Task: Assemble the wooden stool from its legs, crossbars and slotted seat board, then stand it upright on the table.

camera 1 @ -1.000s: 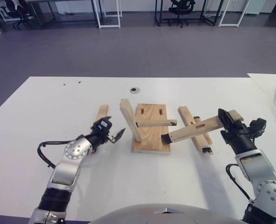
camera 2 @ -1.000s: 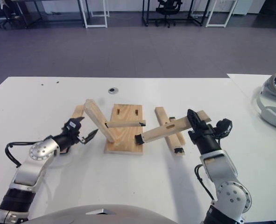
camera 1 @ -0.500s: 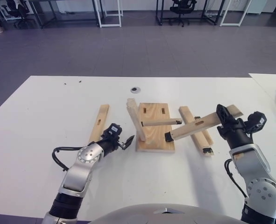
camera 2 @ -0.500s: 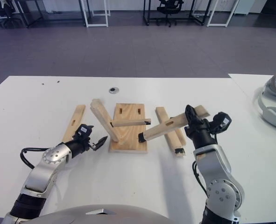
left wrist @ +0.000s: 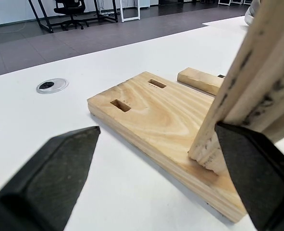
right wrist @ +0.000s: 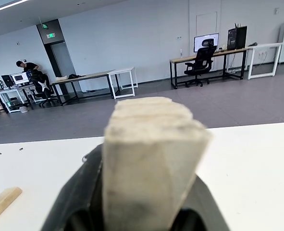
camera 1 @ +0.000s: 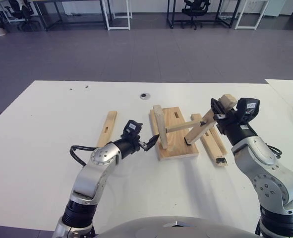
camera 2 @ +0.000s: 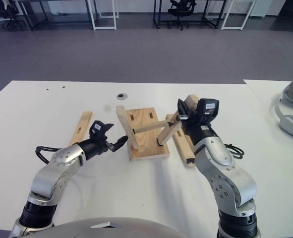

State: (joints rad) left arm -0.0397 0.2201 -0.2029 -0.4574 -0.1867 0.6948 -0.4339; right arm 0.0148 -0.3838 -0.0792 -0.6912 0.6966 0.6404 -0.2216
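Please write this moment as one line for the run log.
left gripper: jaws open beside standing leg | right gripper: jaws shut on tilted leg | seat board: flat on table

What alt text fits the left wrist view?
The left gripper, open, shows two dark fingers framing a slotted seat board lying flat on the white table, with a tilted wooden leg resting its end on the board. Farther off lie another wooden piece and a round grommet.
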